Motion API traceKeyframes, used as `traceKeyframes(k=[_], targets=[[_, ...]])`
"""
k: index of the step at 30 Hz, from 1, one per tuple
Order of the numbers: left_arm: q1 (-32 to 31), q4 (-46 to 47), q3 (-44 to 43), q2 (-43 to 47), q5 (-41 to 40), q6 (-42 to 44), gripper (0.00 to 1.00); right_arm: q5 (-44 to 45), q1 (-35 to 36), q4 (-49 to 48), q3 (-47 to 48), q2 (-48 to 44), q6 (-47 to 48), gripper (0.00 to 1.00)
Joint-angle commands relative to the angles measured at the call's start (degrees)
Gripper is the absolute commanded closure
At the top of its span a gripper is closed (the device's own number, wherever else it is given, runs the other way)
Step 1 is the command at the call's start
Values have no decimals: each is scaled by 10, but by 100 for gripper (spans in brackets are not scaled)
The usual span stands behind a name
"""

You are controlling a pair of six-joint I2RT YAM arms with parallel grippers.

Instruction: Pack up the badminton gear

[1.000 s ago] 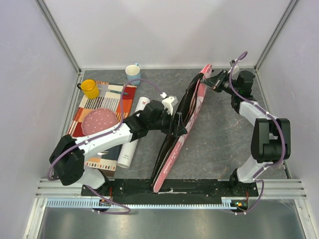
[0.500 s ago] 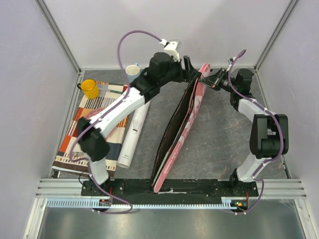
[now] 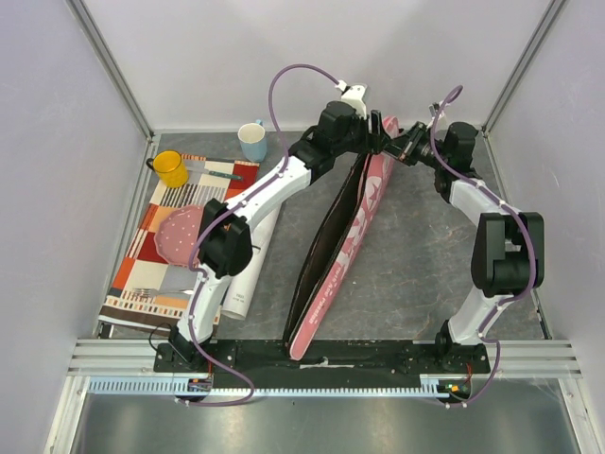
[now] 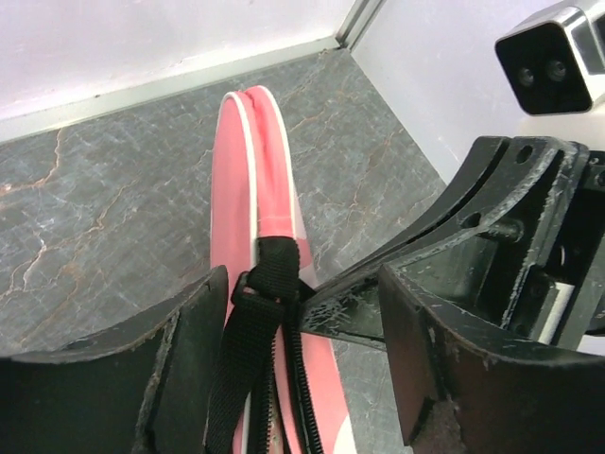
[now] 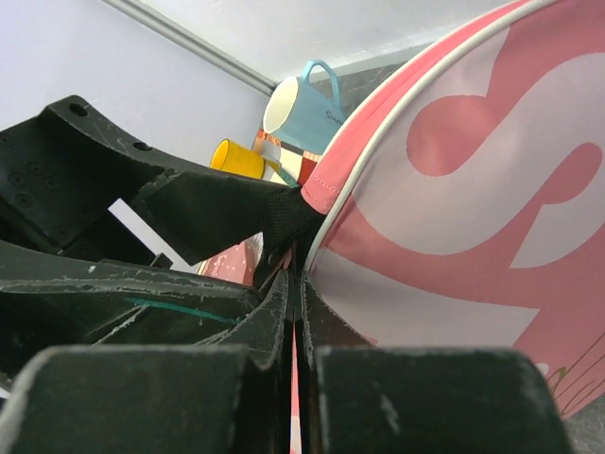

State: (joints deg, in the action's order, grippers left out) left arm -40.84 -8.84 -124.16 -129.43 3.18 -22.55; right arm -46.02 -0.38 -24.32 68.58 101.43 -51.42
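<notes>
Shows left gripper (image 3: 377,143) at upper centre, spread open and empty, astride black strap (image 4: 269,303) on racket bag (image 3: 369,199), long axis lower centre to upper centre; places right gripper (image 3: 398,151), clamped on bag tip, immediately right.

Black two-finger left gripper (image 3: 381,145) extended toward 1 o'clock, jaws parted. Black right gripper (image 3: 397,149) points to 9 o'clock, pinched closed.
</notes>
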Motion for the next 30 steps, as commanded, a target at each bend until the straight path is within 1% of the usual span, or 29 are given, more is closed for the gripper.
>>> traceKeyframes(k=[1,2,3,4,6,7,8,11,13,15,16,17,18,20,21,22,23,24,25,27,28,29,30], targets=[[1,78,-16,-8,-26,19,35,-15,19,4,21,-5,24,100],[1,81,-14,-8,-31,19,38,-15,19,3,21,-5,25,100],[2,84,-13,-9,-55,17,41,-15,19,3,20,-4,25,100],[1,87,-13,-12,-56,15,44,-15,19,3,20,-4,25,100],[1,86,-20,-18,-63,9,40,-15,19,2,20,-4,24,100],[2,87,-19,-19,-70,7,30,-15,19,2,20,-4,25,100],[3,105,-17,-21,-72,6,26,-16,19,3,20,-4,25,100],[9,109,-23,-30,-68,-7,26,-18,19,3,22,-4,26,100],[9,99,-35,-39,-62,2,29,-19,19,5,23,-3,26,100],[9,97,-45,-50,-61,13,30,-21,19,5,25,-2,26,100],[9,95,-47,-54,-58,17,32,-21,20,6,26,-2,27,100],[11,94,-56,-63,-54,21,35,-20,18,4,26,-2,26,100],[12,92,-61,-67,-35,24,40,-20,19,4,27,-2,27,100],[14,78,-80,-79,0,28,44,-19,20,3,28,0,28,100],[14,79,-84,-82,8,30,51,-20,19,3,31,2,27,100],[14,79,-86,-85,8,30,57,-18,19,3,31,3,27,100],[13,78,-91,-86,6,31,65,-18,19,4,32,4,27,100],[14,79,-93,-89,-1,36,83,-17,20,6,35,5,28,100],[14,80,-96,-92,-4,40,89,-13,20,9,36,4,36,100],[13,87,-108,-95,-20,46,98,-1,30,41,35,-4,53,100],[12,86,-112,-96,-31,47,98,8,35,44,27,-10,53,100],[11,87,-123,-98,-64,48,98,15,51,31,17,-20,47,100],[10,87,-133,-101,-75,55,98,23,61,29,-13,-45,45,100]])
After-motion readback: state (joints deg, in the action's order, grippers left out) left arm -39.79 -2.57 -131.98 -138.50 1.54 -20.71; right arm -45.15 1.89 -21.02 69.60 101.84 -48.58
